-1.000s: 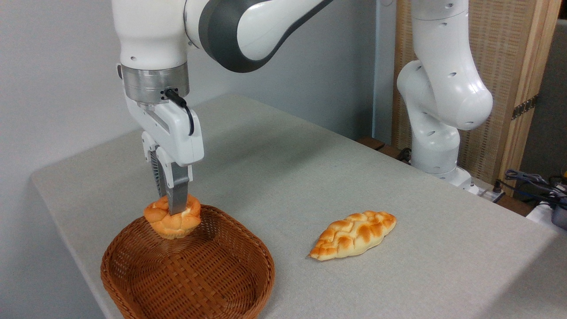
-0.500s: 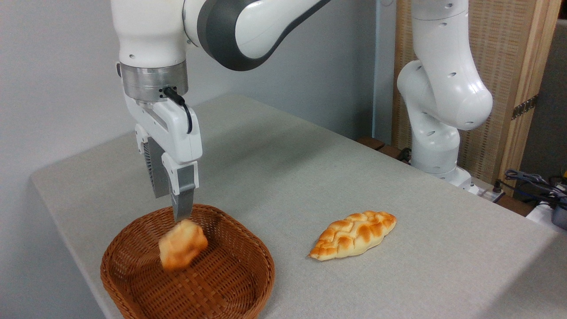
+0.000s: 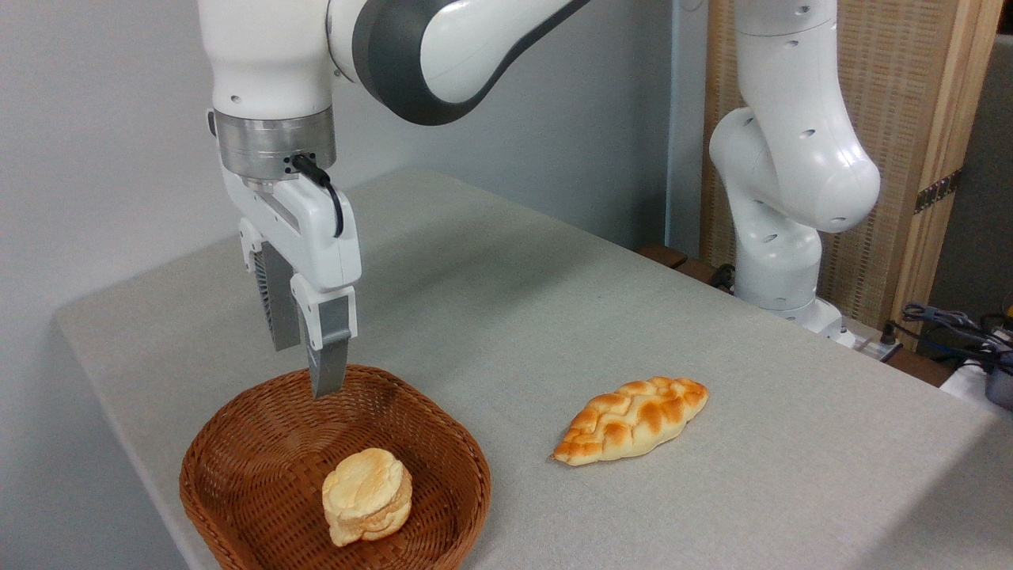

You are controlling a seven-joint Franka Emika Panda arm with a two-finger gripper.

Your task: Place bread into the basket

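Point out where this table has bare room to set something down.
Bare cloth runs behind the loaf toward the robot base, and right of the loaf to the table edge. The near-left corner is crowded: the basket with the bun sits there under the open gripper.

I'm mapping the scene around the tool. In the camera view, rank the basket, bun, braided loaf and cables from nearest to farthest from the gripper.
1. Basket: directly under the gripper, whose tip hangs above its far rim.
2. Bun: inside the basket, toward its near right.
3. Braided loaf: on the table, to the right.
4. Cables: far right edge, beyond the table.
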